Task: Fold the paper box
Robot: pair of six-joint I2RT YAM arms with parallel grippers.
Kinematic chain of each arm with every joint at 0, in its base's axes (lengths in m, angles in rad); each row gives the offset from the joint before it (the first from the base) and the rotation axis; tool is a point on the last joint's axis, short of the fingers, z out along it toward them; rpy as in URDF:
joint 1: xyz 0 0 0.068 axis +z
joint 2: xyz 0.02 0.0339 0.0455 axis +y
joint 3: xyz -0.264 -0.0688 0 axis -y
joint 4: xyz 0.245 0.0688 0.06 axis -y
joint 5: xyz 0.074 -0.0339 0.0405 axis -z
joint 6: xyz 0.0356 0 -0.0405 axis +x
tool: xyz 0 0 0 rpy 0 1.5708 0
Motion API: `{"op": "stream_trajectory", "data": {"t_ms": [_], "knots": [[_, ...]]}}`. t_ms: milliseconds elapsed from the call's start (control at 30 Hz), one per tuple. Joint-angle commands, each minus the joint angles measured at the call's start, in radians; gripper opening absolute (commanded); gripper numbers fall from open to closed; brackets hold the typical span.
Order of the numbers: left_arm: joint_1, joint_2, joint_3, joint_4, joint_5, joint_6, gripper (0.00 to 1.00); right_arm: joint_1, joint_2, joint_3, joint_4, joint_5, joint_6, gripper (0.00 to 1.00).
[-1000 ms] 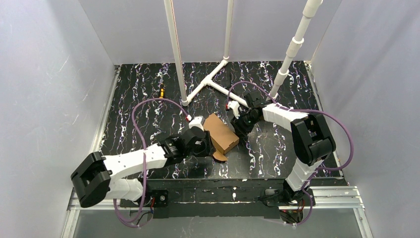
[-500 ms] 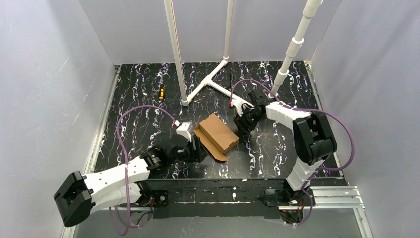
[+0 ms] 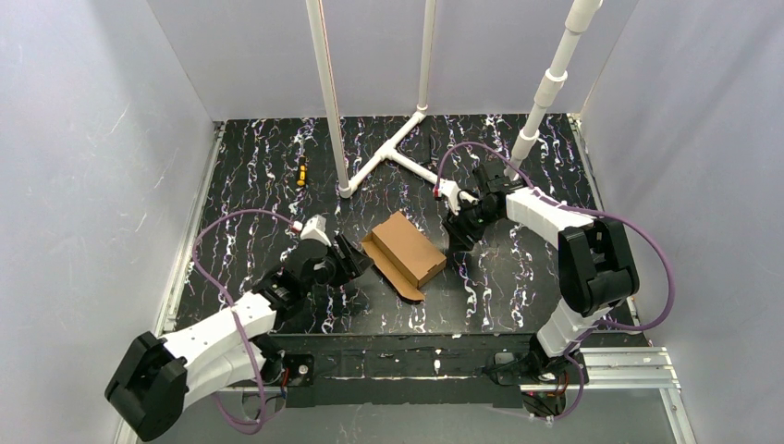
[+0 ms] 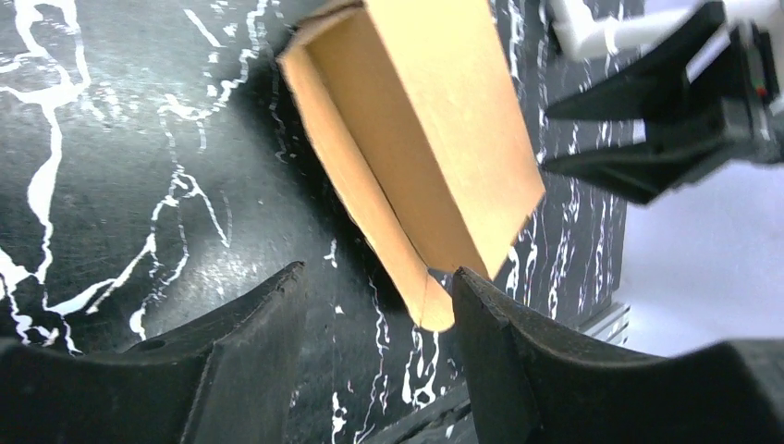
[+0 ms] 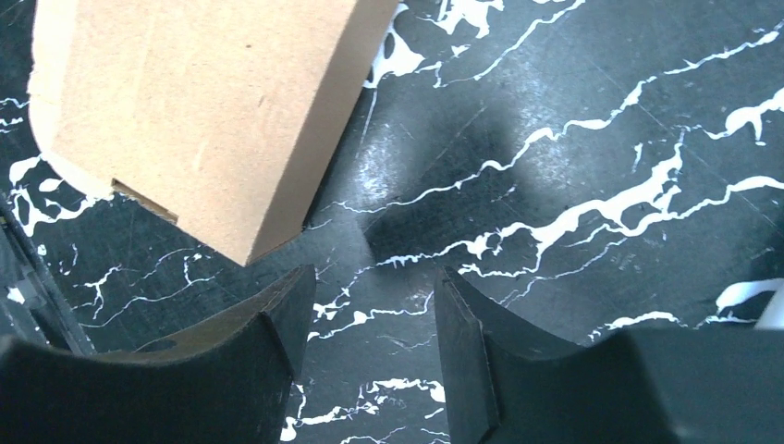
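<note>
You had your left gripper [image 3: 355,263] open about halfway, and it held nothing: in its wrist view the gap between the two dark fingers [image 4: 377,277] showed only the black marbled table [image 3: 259,185] and a brown tab of the paper box. The paper box [image 3: 407,250] lay on that table just ahead of the fingertips, apart from them. From this tool the box ran away lengthwise and slanted. Its near end tapered to a rounded tab that pointed into the gap, closer to the right-hand finger. The long side of the box [image 4: 434,120] that faced this gripper stood open like a trough, with a flap edge along it. Past the far side of the box, the other arm's dark fingers showed.

Your right gripper [image 3: 455,231] was also about half open and empty, its fingers [image 5: 373,277] apart over bare table. For this tool the box [image 5: 194,102] sat ahead and off to the side of the left-hand finger, one closed brown corner just short of that fingertip and not touching it. The face turned toward it was plain and shut.

From above, the box rested between your two grippers, each one pointing at it from its own side. Behind both tools stood a white pipe frame [image 3: 388,153], well apart from the box
</note>
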Motion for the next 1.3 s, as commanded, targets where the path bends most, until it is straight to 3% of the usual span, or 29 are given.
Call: {"op": "stream_trajectory", "data": {"t_ms": [0, 300, 567, 1033, 1067, 1100, 1267], "knots": [[0.061, 0.086, -0.018, 0.079, 0.028, -0.102, 0.55, -0.002, -0.045, 0.037, -0.044, -0.063, -0.052, 0.59], [0.142, 0.310, 0.025, 0.218, 0.107, -0.139, 0.51, -0.004, -0.049, 0.033, -0.050, -0.079, -0.064, 0.59], [0.197, 0.530, 0.065, 0.393, 0.223, -0.147, 0.40, -0.003, -0.042, 0.033, -0.052, -0.087, -0.066, 0.59], [0.231, 0.634, 0.085, 0.476, 0.252, -0.185, 0.22, -0.004, -0.023, 0.032, -0.057, -0.090, -0.072, 0.59], [0.233, 0.632, 0.084, 0.300, 0.253, -0.190, 0.20, -0.004, -0.023, 0.032, -0.057, -0.092, -0.071, 0.59], [0.236, 0.630, 0.083, 0.455, 0.254, -0.197, 0.19, -0.004, -0.022, 0.032, -0.057, -0.092, -0.071, 0.59], [0.244, 0.628, 0.089, 0.477, 0.271, -0.222, 0.17, -0.004, -0.019, 0.033, -0.059, -0.095, -0.072, 0.59]]}}
